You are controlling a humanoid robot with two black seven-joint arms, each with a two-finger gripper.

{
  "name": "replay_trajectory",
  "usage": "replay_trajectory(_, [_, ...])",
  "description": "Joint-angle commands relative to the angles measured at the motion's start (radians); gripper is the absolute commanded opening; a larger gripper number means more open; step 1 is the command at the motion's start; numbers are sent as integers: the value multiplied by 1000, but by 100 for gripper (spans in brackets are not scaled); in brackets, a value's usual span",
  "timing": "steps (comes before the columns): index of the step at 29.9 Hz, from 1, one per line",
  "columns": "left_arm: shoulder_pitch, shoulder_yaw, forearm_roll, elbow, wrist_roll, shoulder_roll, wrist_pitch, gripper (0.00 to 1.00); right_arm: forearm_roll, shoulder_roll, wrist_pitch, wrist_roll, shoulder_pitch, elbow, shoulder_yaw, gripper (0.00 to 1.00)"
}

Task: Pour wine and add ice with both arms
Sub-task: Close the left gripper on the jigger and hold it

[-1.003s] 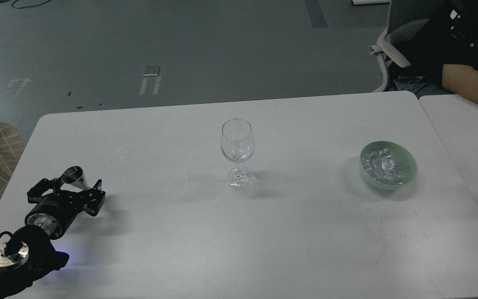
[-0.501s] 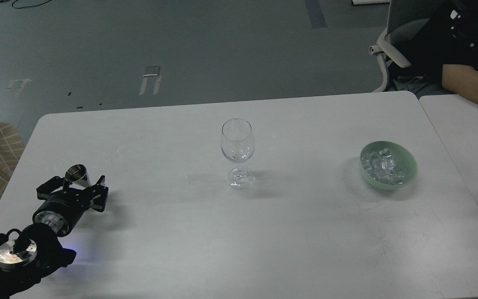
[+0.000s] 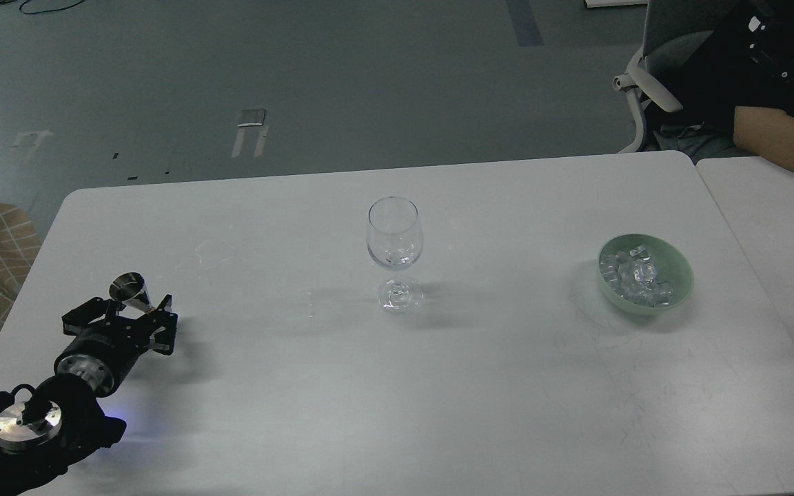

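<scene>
- The metal measuring cup [image 3: 129, 290] sits between the 2 fingers of my left gripper [image 3: 136, 312] at the near-left part of the white table [image 3: 507, 386]. The fingers stand close on either side of its narrow waist, and I judge they are pinching it, though I cannot see the contact itself.
- Over the last second my left arm has slid a little to the right with the cup, and in the last half second it has hardly moved. I read this as the grasp settling before the carry to the glass, so the pour has not yet begun.
- The cup is a small shiny double cone, standing nearly upright with its open mouth up; I cannot tell what is inside it.
- The wine glass [image 3: 395, 249] stands upright at the table's middle, well apart from the cup, clear and seemingly empty.
- The ice [image 3: 637, 275] lies as a heap of small glassy cubes in the pale green bowl [image 3: 679, 286] to the right, well apart from the glass.
- My right gripper is not in view.
- A person's forearm [image 3: 779, 141] rests at the far right corner.
</scene>
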Motion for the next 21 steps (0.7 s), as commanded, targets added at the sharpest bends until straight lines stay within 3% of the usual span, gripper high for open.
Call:
replay_trajectory(1, [0,0,-1,4,0,0,0,53,0,0,0,0,0,0,0,100])
replay_trajectory(21, [23,-34,-1,19,0,-20,0,47,0,0,0,0,0,0,0,100])
